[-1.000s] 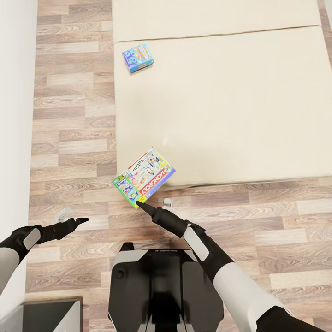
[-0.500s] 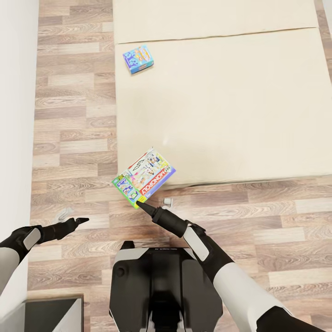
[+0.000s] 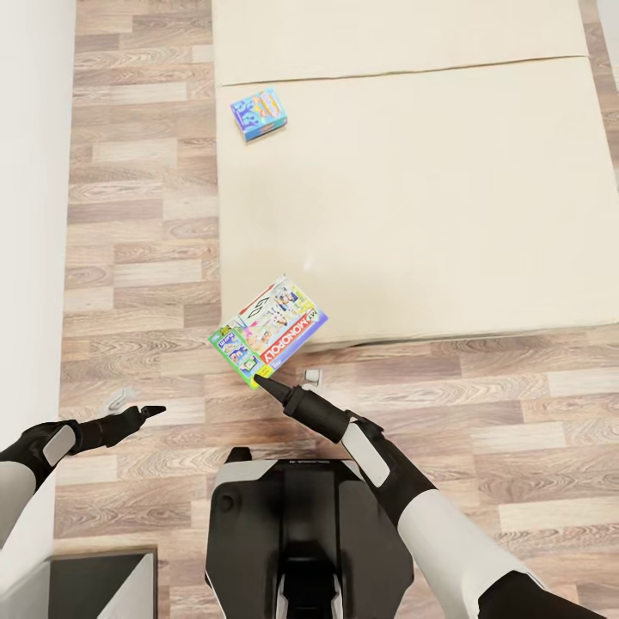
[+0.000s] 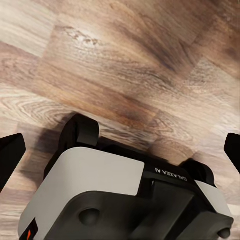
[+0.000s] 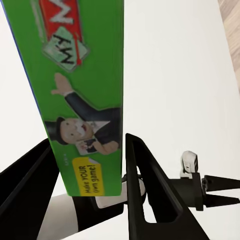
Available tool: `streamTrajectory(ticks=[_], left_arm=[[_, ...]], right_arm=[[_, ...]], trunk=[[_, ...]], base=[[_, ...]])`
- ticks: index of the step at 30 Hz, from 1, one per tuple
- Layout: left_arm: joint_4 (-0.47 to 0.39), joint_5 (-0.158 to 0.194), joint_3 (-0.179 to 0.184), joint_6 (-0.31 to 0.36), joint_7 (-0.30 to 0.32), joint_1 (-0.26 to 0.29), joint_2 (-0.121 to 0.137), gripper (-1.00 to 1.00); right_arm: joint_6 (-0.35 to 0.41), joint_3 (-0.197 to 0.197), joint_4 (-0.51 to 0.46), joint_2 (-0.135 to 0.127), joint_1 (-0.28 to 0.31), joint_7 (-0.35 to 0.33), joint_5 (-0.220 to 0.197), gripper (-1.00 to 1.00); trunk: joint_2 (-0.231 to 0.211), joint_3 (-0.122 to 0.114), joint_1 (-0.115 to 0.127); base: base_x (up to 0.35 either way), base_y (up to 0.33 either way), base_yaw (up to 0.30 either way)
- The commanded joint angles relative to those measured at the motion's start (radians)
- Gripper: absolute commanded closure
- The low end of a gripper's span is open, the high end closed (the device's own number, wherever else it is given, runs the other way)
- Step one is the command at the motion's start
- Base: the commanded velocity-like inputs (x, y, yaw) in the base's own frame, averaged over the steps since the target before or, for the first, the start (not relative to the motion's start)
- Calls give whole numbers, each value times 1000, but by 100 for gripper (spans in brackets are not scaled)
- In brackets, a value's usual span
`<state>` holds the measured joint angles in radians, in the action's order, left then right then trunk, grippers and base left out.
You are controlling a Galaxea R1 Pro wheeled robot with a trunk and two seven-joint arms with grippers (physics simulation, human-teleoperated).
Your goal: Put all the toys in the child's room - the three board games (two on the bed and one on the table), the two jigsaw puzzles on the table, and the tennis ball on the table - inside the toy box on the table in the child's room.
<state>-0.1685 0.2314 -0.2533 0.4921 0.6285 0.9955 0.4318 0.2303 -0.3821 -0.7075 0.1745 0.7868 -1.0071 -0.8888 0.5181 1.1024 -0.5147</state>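
Monopoly board game [image 3: 270, 332]: flat, stiff, probably light carton overhanging the bed [image 3: 413, 198] corner; glossy faces, so best pinched at the edge. Right gripper [image 3: 260, 380] clamped across its green side. Left gripper [image 3: 153, 411] spread, empty, over floor [image 3: 137, 258]. Second board game [image 3: 258, 112] farther up the mattress.

A colourful Monopoly board game [image 3: 269, 331] overhangs the bed's [image 3: 413, 189] corner; a blue one [image 3: 258, 111] lies flat.

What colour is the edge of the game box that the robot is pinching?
Bright green, seen best in the right wrist view, where the right end effector grips the Monopoly box.
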Motion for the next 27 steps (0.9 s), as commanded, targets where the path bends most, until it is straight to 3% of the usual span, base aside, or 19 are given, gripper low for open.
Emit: streamTrajectory(ticks=[1, 17, 27], left_arm=[[0, 8, 0, 8, 0, 0, 0, -100], [0, 5, 1, 9, 0, 0, 0, -100], [0, 7, 0, 10, 0, 0, 1, -100]], right_arm=[[10, -2, 1, 0, 0, -1, -10, 100], [8, -3, 1, 0, 0, 1, -7, 100], [8, -3, 0, 0, 0, 3, -6, 100]], trunk=[[-6, -4, 3], [-118, -79, 65], [-118, -96, 65]], base=[[0, 0, 0], [0, 0, 0], [0, 0, 0]])
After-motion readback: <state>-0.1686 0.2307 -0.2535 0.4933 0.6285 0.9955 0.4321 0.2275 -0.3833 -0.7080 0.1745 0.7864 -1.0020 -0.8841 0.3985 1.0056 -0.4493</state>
